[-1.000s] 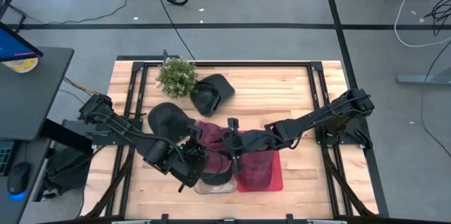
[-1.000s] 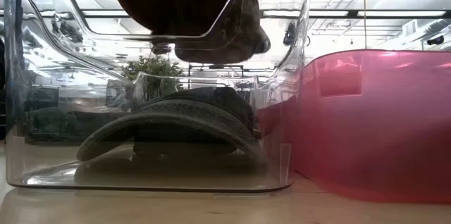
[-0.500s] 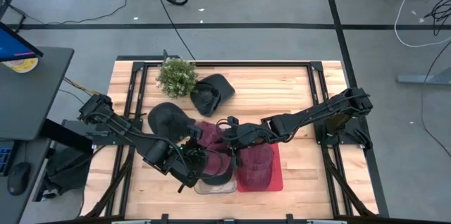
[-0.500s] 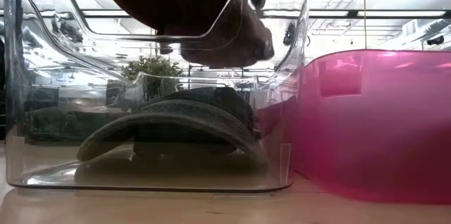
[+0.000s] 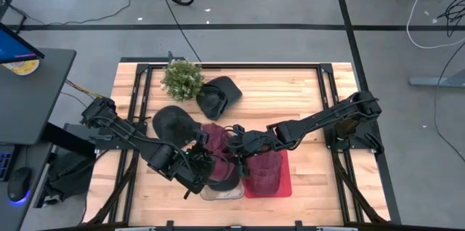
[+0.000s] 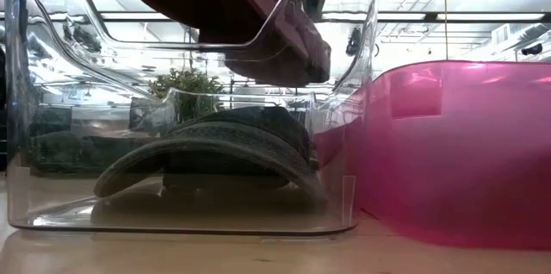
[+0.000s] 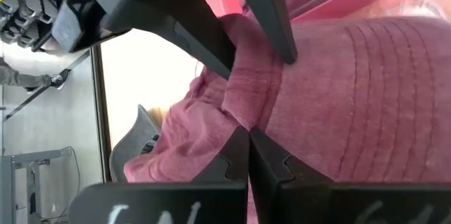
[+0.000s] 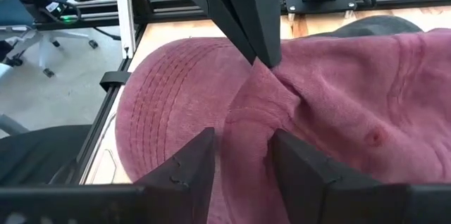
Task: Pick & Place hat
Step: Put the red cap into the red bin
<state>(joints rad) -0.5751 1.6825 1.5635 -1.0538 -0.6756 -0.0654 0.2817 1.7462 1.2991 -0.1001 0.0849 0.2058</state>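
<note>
Pink hat held over clear bin by left gripper.

Left pinched shut on fabric; right narrowly astride a fold, not yet gripping. Best lowered level before release.

The soft fabric cap is dusty pink to maroon, with rows of parallel stitching across its brim and one matching pink eyelet on the crown. The rigid plastic bin is translucent pink-red. The adjacent plastic container is colourless and transparent; the curved cap lying inside it is dark grey to black with concentric ribbed stitch lines. Two further caps on the table are plain black. The small bushy plant is pale green. The slatted wooden table top is light tan with visible grain, framed in black. Both arms are black.
</note>
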